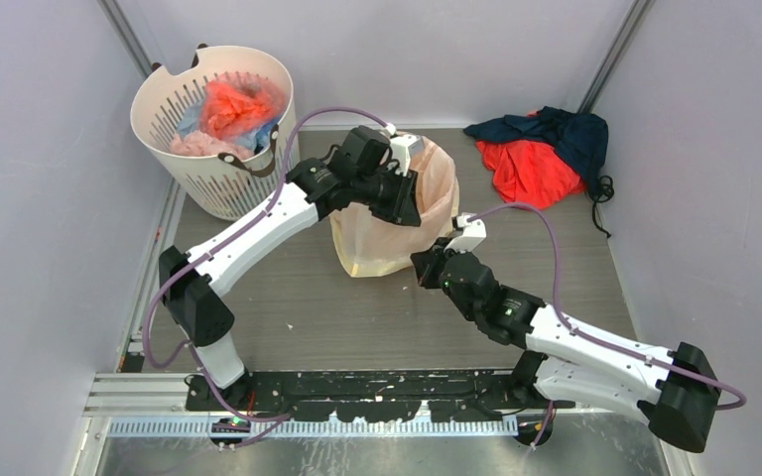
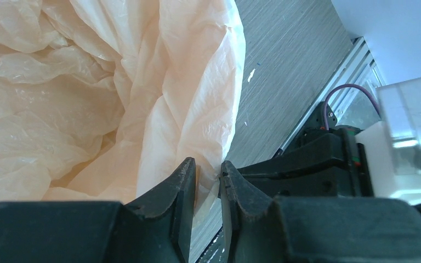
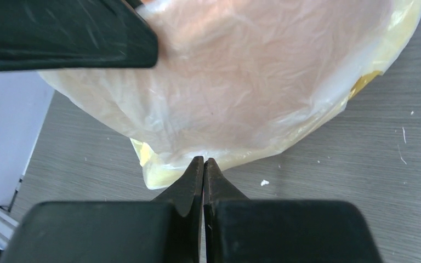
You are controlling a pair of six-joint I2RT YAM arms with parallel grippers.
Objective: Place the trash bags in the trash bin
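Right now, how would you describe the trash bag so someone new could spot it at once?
Start at the white slotted trash bin in the far left corner, then look right to the middle of the table. The trash bag stands there as an open-mouthed, wrinkled pale-peach sack with pale-yellow edges. Unlike the red and navy cloth heap at the far right, it is thin, see-through plastic film.

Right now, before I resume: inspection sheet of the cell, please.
Surface: grey wood-grain tabletop, white flecks scattered.
Job's things: thin translucent pale-peach plastic film bag with pale-yellow edges, held open; white slotted plastic trash bin holding red, pink and blue trash bags.
Clutter: red and navy cloth heap, far right.
Tools: left tool shut on a fold of the bag; right tool shut at its near edge, pinch unclear.
Cables: purple cables loop along both arms, no snag seen.
Surroundings: pale walls; aluminium rail at near edge.
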